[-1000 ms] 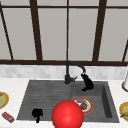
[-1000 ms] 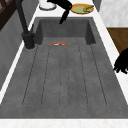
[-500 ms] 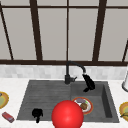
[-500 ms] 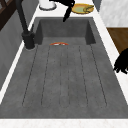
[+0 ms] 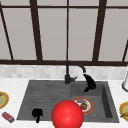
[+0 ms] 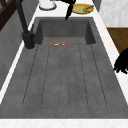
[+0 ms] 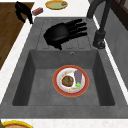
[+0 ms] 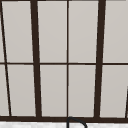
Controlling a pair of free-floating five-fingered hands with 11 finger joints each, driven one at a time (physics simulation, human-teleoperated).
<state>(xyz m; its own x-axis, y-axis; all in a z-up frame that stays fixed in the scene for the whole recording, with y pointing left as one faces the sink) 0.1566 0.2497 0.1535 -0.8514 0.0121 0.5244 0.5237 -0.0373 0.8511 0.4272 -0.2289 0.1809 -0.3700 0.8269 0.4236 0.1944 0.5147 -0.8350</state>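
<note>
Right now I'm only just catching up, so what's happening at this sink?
The right hand hangs open above the sink basin, near the black faucet. Below it a red-rimmed plate of food lies on the basin floor. The left hand floats at the sink's front left edge, fingers pointing down, holding nothing. A red ball shows in front.

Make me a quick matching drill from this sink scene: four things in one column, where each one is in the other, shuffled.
1. red-rimmed plate
2. right hand
3. left hand
4. pink sponge

A. over the front left edge of the sink
B. on the counter left of the sink
C. on the basin floor
D. in the air by the tap spout

Pairs: 1-C, 2-D, 3-A, 4-B
</note>
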